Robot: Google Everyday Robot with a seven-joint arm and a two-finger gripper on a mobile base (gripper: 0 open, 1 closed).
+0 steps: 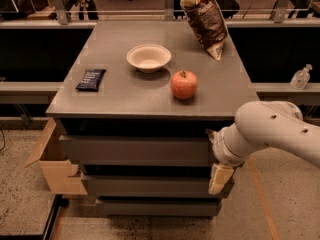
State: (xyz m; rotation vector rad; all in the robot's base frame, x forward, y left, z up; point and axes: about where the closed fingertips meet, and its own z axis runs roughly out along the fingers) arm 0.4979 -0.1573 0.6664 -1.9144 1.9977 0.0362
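Arm [270, 131]: smooth, rounded, off-white shell, entering from the right edge, nearest the camera; claw [220, 178]: a pale cream, blunt-ended piece hanging downward below the wrist, set just before the right end of the drawer cabinet [135, 149]; whether it was open or closed could not be told, and nothing was seen gripped in it; contact with the cabinet could not be told either.

Drawer cabinet: grey, matt, boxy, three flat horizontal fronts stacked with dark gaps between them, standing mid-frame on a speckled floor [20, 209] directly under the worktop [125, 91]; cardboard box [55, 169]: brown, flaps open, against the cabinet's left side.

Worktop: flat, grey, dull-surfaced slab; apple [184, 84]: red, round, glossy, stalk up, near the front right; snack packet [91, 79]: dark, flat, oblong wrapper, at the left; bowl [149, 57]: shallow, round, off-white, behind and left of the apple; crisp bag [205, 20]: brown, crinkled foil, standing tilted at the far right corner.

Clear bottle [301, 77]: small, on the ledge at the right, well apart from the worktop.
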